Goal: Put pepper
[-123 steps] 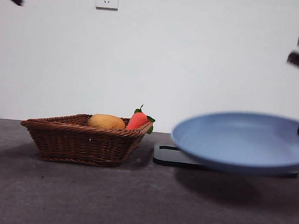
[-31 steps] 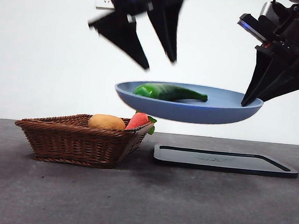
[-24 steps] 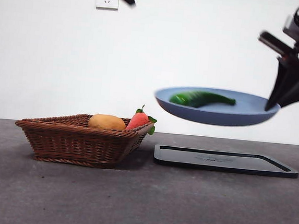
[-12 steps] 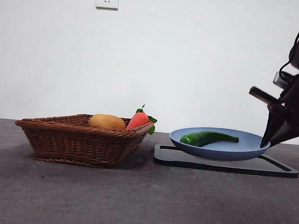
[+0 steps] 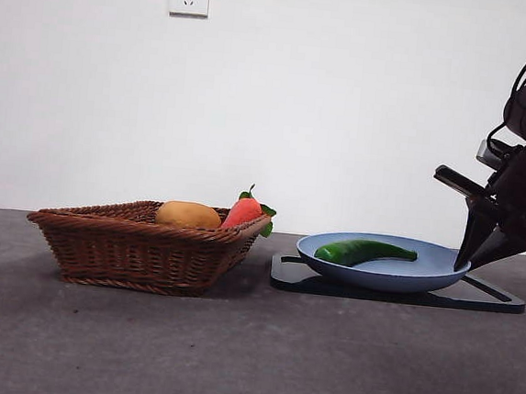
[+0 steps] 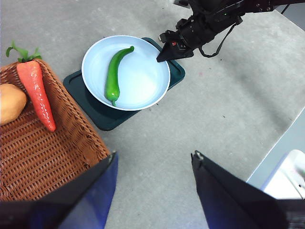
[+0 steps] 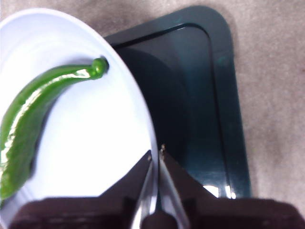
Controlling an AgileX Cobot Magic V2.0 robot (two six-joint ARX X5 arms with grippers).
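I see the glossy, slender dark green pepper (image 5: 361, 252) lying in the round pale blue plate (image 5: 441, 268), which sits on the flat dark tray (image 5: 493, 300). My right hand (image 7: 156, 153) pinches the plate's rim; the left hand (image 6: 152, 160) hangs spread, empty, high above the bench (image 5: 249, 362). If I pull away before releasing, I'd tip the plate and roll the pepper out.

Right wrist view cuts off the pepper (image 7: 28, 114).
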